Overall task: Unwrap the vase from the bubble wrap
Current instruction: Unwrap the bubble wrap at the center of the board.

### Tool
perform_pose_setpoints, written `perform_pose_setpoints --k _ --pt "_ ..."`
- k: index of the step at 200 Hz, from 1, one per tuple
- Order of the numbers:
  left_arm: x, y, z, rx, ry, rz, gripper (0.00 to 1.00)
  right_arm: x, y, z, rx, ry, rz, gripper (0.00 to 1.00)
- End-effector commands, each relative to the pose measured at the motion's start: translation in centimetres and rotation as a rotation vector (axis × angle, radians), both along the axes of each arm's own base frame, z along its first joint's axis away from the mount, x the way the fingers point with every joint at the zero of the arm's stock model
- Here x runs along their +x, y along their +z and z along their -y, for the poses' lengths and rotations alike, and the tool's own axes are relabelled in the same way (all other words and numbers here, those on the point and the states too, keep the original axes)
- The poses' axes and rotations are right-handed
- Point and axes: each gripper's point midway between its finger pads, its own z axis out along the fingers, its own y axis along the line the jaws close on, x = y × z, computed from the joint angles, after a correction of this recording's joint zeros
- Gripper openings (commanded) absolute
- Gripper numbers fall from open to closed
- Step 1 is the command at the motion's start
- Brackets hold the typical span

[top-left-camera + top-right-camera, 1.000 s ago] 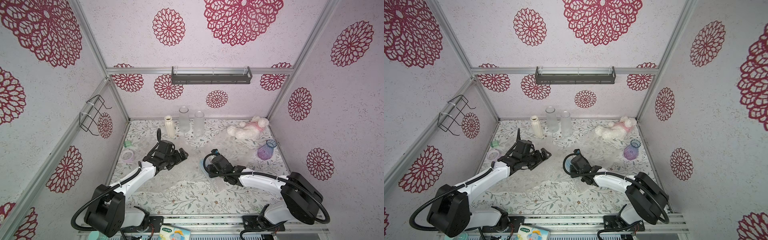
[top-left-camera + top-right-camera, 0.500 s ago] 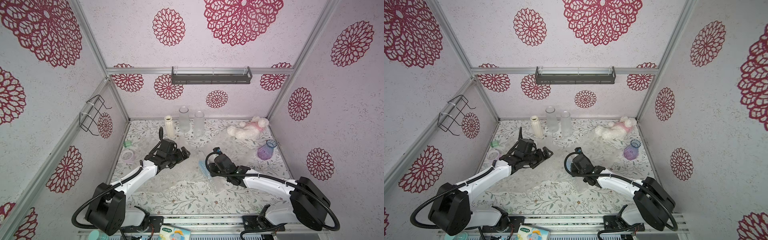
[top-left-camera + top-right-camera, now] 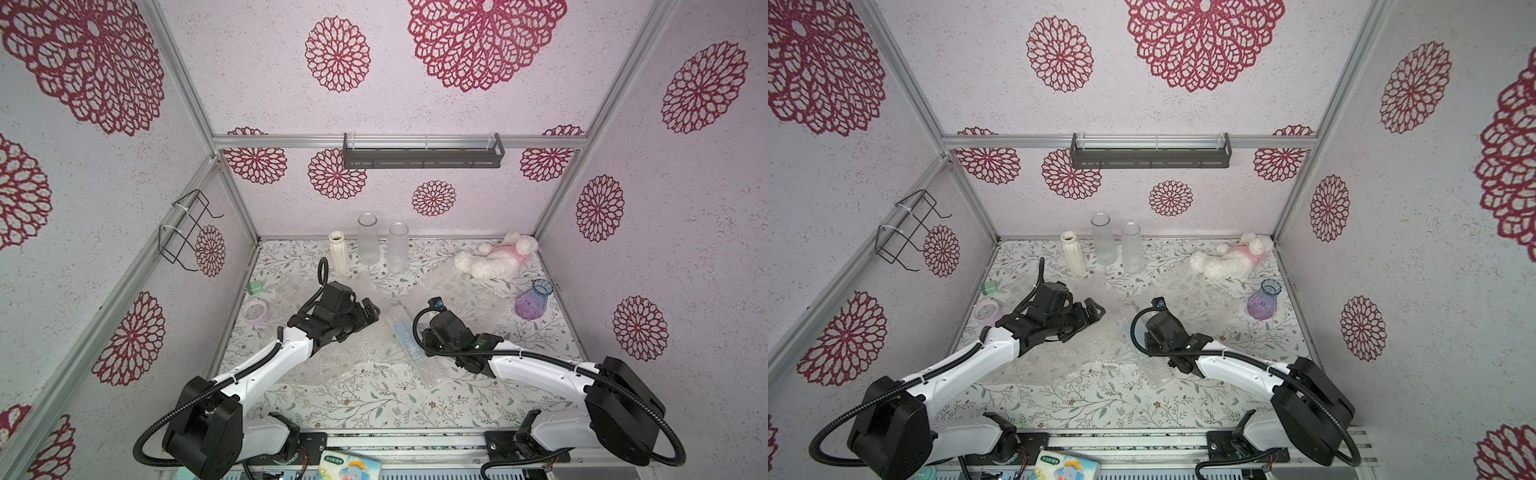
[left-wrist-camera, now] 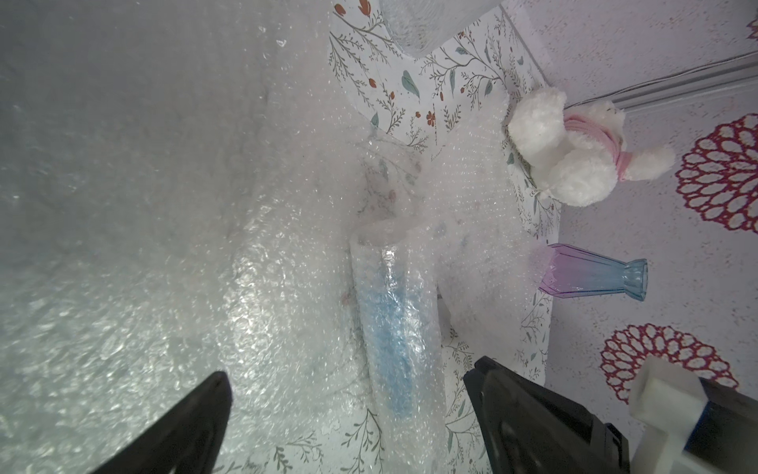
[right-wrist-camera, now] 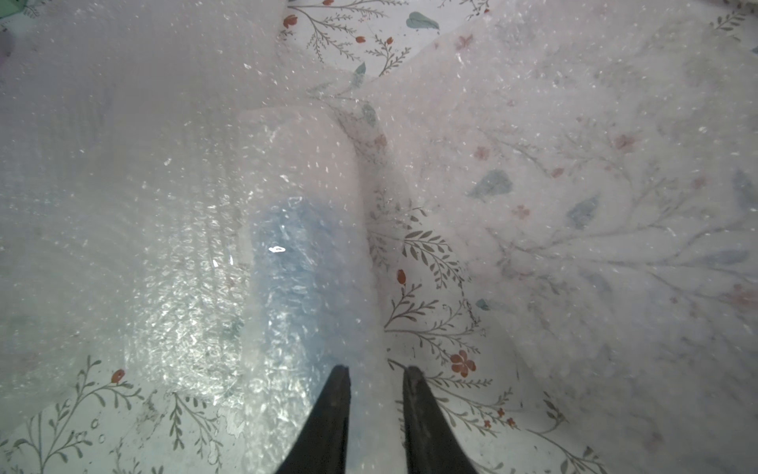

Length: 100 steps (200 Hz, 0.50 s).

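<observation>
1. The vase (image 3: 404, 337), blue, lies still rolled in the bubble wrap (image 3: 432, 372) on the middle of the table (image 3: 374, 401), between the two arms. In a top view the right arm (image 3: 540, 365) has drawn back a little, so more of the blue now shows. The left gripper (image 3: 370, 309) stays spread just left of the roll.
2. In both top views the purple vase (image 3: 1262, 301) and plush toy (image 3: 1225, 259) sit far right. The ribbed vase (image 3: 1073, 255) and glass cylinders (image 3: 1102, 245) stand far back. All are well apart from the roll.
3. In the left wrist view the jaws stand wide with nothing between them. A loose sheet (image 4: 143, 205) lies against the roll's left side and could probably drag along.
4. In the right wrist view the right gripper (image 5: 377, 381) has drawn its jaws nearly together above the roll's right edge. They do not bite yet. The peel seems about to start.
</observation>
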Motion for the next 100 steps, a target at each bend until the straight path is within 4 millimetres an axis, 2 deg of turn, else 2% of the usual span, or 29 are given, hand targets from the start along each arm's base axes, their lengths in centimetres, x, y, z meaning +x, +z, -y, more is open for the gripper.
perform_pose_setpoints --k 1,100 --pt "-0.5 0.0 -0.2 0.018 0.020 0.000 0.98 -0.2 1.1 0.6 -0.019 -0.005 0.041 0.25" --pt "-1.8 -0.3 -1.0 0.061 0.047 0.005 1.00 -0.8 1.2 1.3 -0.037 -0.005 0.058 0.20"
